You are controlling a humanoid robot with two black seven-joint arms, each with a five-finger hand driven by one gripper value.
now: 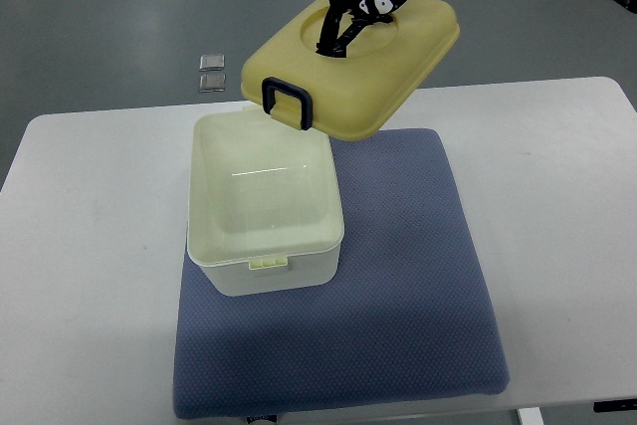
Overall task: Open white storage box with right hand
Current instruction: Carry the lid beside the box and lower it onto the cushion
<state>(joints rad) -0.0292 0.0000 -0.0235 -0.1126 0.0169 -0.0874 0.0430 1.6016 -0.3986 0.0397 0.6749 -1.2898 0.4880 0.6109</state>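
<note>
Our robot hand (360,9) grips the yellow lid (350,67) by its top recess, holding it tilted and clear so the white storage box (264,206), below-left of it on the blue mat (398,286), stands open.

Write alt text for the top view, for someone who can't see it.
A robot hand holds a yellow lid in the air, above and behind an open white box. The box sits on a blue mat on a white table.
</note>
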